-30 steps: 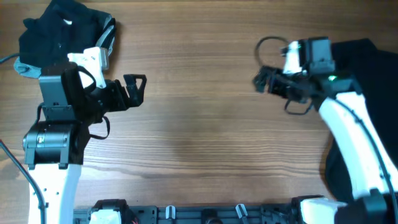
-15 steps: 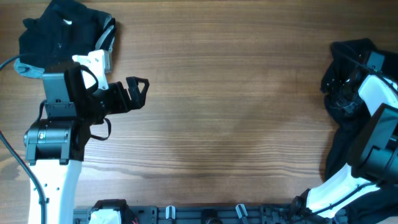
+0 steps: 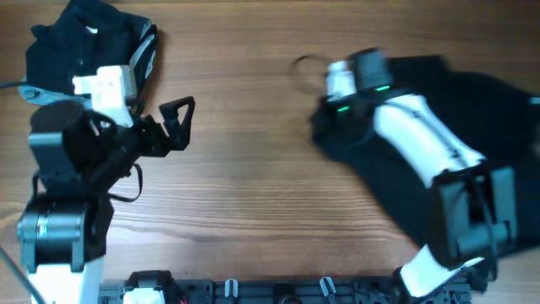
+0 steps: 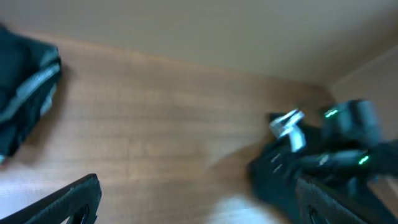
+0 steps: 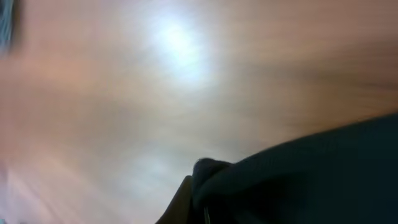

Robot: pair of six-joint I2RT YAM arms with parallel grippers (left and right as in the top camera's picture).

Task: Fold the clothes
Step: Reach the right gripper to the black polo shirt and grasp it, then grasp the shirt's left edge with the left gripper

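Note:
A loose black shirt [image 3: 498,101] is spread over the right side of the table, blurred with motion. My right gripper [image 3: 325,127] is at its left edge, shut on a bunch of the black cloth [image 5: 298,180]; one dark finger [image 5: 186,199] shows beside the fabric. A folded stack of black clothes [image 3: 84,42] with a light grey-blue edge sits at the far left corner and also appears as a stack [image 4: 25,93] in the left wrist view. My left gripper [image 3: 181,122] hovers open over bare wood right of that stack, nothing between its fingers [image 4: 74,199].
The brown wooden table [image 3: 253,194] lies between the two arms. A dark rail with clips [image 3: 278,291] runs along the near edge. The right arm's white links [image 3: 422,135] cross over the loose shirt.
The right gripper swung to the shirt at the right edge, shut on it, and has dragged it left toward the table's middle. The left arm shifted only slightly.

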